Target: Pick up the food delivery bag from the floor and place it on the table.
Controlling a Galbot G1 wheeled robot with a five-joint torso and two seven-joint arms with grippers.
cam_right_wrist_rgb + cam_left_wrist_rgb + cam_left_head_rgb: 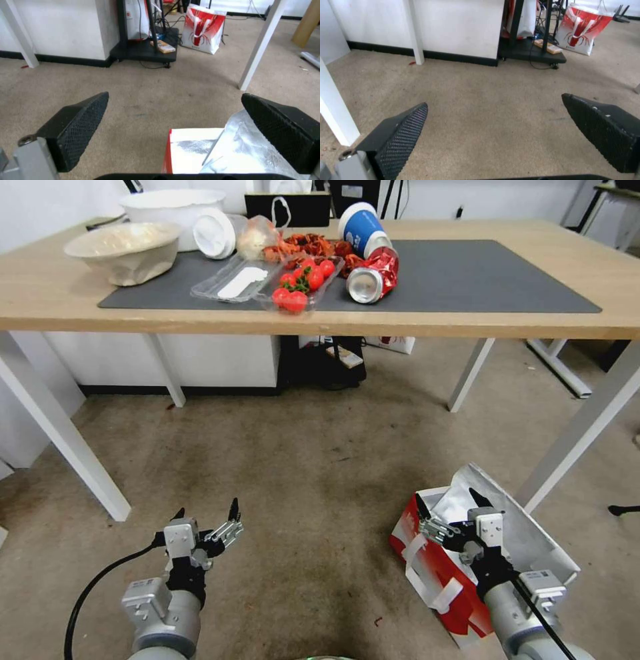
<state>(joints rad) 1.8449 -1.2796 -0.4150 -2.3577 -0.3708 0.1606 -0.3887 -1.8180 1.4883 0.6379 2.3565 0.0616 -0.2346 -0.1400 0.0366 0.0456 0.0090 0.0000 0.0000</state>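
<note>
Food delivery bag (443, 573) sits on the floor (313, 480), lower right of frame, with the right gripper (453, 517) above it, jaws wide, empty. Left gripper (207, 513) likewise. Foil rim could crumple and slip.

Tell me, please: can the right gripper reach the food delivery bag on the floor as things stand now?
Probably yes. The right gripper hangs open just above the food delivery bag, which stands on the floor with its foil-lined top open, and nothing lies between them.
</note>
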